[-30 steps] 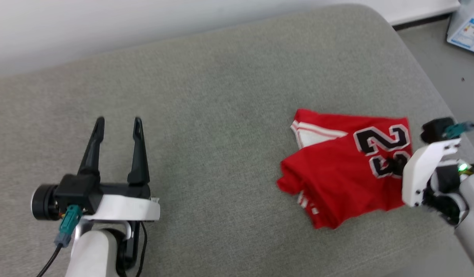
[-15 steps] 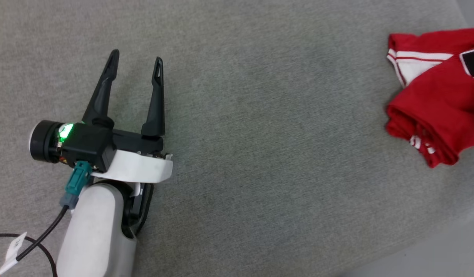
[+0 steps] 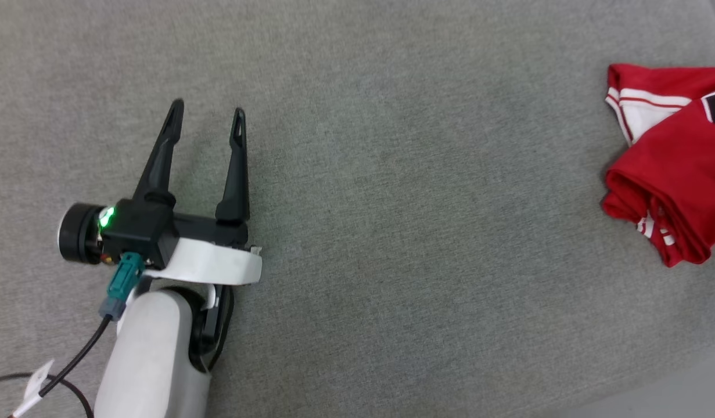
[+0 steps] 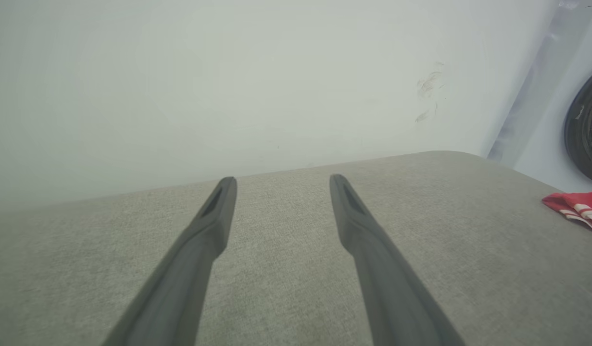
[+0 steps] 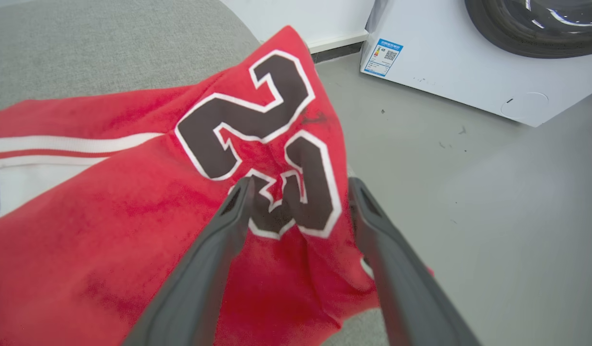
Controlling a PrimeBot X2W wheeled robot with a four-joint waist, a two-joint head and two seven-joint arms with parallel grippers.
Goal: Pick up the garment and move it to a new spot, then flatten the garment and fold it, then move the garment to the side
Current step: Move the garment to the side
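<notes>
Head view: the left gripper (image 3: 207, 108) is poised over the grey cushion (image 3: 392, 174), fingers spread and empty. The garment (image 3: 671, 174) lies bunched well off to its right.

Left wrist view: its spread fingers frame bare cushion, with the garment (image 4: 577, 209) far to their right.

Right wrist view: the right gripper (image 5: 300, 185) stands spread, pinching nothing. The garment's (image 5: 108, 216) numbered corner lies between and beneath its fingers.
</notes>
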